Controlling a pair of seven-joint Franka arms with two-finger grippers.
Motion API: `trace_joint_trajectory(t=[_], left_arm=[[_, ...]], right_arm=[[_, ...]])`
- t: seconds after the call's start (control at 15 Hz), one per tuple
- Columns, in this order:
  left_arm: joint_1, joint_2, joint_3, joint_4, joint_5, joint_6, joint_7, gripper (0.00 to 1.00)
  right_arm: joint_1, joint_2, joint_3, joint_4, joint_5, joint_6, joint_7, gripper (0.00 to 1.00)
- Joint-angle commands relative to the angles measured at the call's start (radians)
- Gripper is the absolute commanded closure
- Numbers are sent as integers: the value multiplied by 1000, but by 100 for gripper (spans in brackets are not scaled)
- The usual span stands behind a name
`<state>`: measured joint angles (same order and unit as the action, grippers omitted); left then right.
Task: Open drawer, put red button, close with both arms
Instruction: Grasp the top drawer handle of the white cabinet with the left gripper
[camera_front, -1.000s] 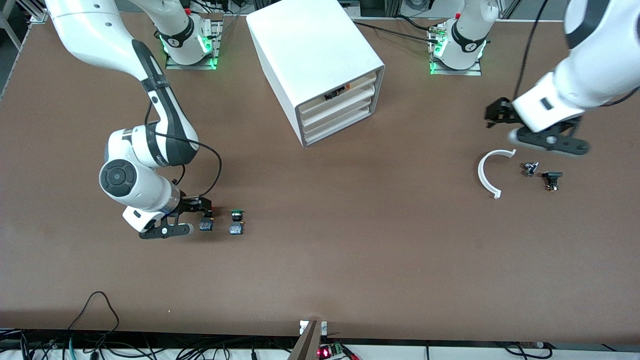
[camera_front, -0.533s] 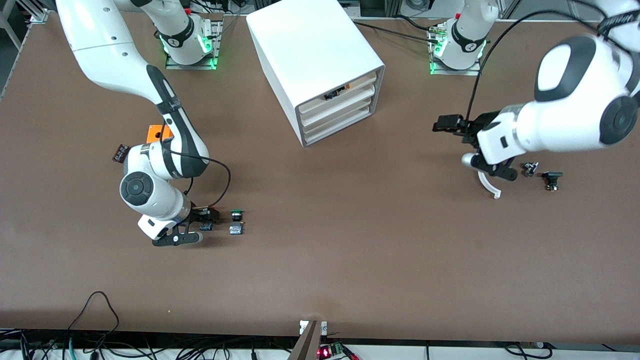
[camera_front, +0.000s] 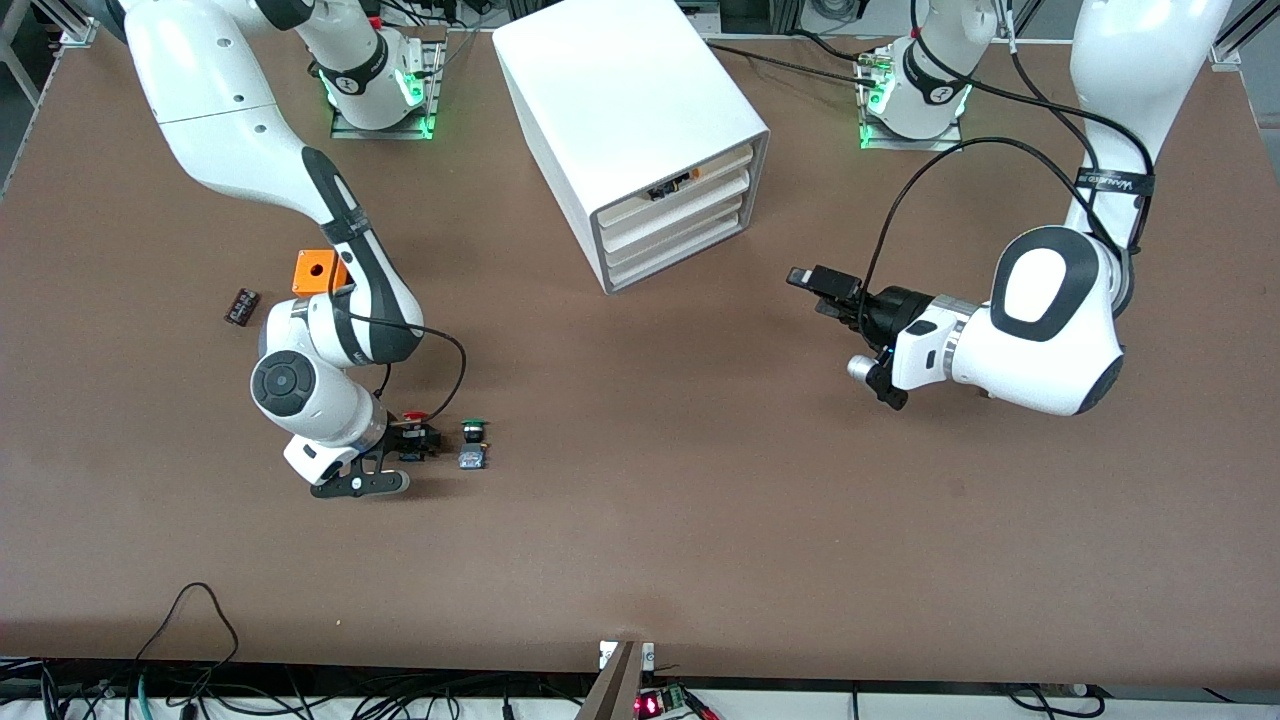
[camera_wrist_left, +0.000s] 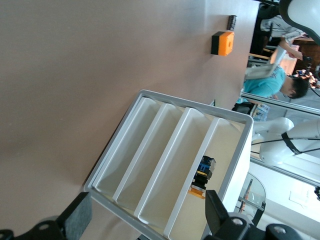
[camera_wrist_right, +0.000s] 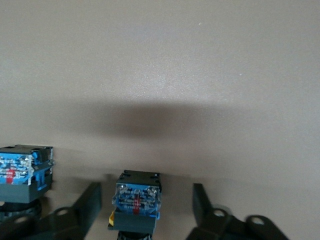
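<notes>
Your cabinet stands mid-table, no drawer sticking out. Left claw hovers open over bare table, facing the drawers. Right claw sits low, fingers spread around the red button — green button just beside it.

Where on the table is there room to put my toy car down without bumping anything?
Best spot: the wide bare brown table nearer the front camera than the cabinet, between the green-capped button and the left gripper. It is crowded where the right gripper sits around the red button, with an orange box nearby.
</notes>
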<state>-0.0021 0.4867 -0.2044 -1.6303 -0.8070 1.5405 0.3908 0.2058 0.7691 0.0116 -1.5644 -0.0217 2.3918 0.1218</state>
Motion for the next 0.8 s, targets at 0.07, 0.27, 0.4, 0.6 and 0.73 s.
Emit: trace_joint_trajectory(t=[0.07,0.27,0.4,0.6,0.73], left_arm=[[5,-72,-20,-187,-125,105,189,0],[8,-88,-87,-313,-215,228,301,1],[-5,-83,-102,-348,-253,256,321,1],[-1,-82,-158,-445,-331,323,430,2],[-4,-77,-158,-485,-357,322,505,3]], right_arm=[[3,16,4,23,3,4,12,56],[3,15,4,23,3,4,6,87],[4,15,4,23,2,4,4,100],[6,6,4,27,0,-2,-4,100],[9,3,4,59,0,-25,-4,100]])
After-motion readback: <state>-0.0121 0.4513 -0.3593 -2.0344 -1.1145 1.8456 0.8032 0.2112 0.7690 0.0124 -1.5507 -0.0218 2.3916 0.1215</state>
